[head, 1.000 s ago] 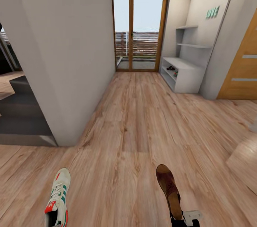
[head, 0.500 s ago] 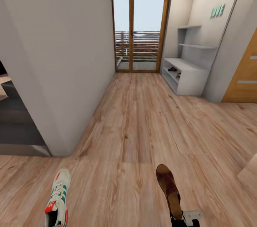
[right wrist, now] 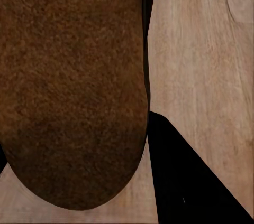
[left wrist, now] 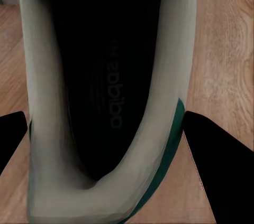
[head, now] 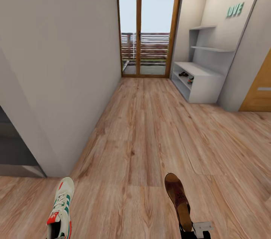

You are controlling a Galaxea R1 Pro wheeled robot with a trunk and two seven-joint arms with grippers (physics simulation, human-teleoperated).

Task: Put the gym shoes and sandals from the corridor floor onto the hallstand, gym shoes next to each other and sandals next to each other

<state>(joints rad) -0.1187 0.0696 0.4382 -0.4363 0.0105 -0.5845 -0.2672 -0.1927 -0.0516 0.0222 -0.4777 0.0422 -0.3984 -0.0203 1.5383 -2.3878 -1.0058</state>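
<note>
Rolling forward down the corridor, the robot has carried its camera closer to the far end over the last second: the grey wall at nine o'clock now takes up more of the head view, the dark side room has slid almost out of sight, and the rack at two o'clock sits slightly lower and nearer. The shoes in the grippers have not shifted against the view.

At seven o'clock, the left gripper (left wrist: 106,145) is clenched on a gym shoe (head: 61,209), its dark fingers (left wrist: 219,171) flanking the heel in the left wrist view, toe pointing ahead, clear above the corridor floor (head: 150,130). At five o'clock the right gripper (head: 194,231) holds a sandal (head: 177,198) by its heel end; the right wrist view looks down on the brown footbed with one dark finger (right wrist: 185,176) beside it, so the grasp looks firm.

At two o'clock stands the hallstand (head: 203,86), well apart from the robot; a dark sandal (head: 183,74) and what looks like the other gym shoe (head: 191,80) already lie on its open shelves, too small to read in detail.

This is the carrying leg for the second of each pair. Next the base should keep driving and turn toward one o'clock, stopping close enough that each arm can set its shoe beside its mate.
</note>
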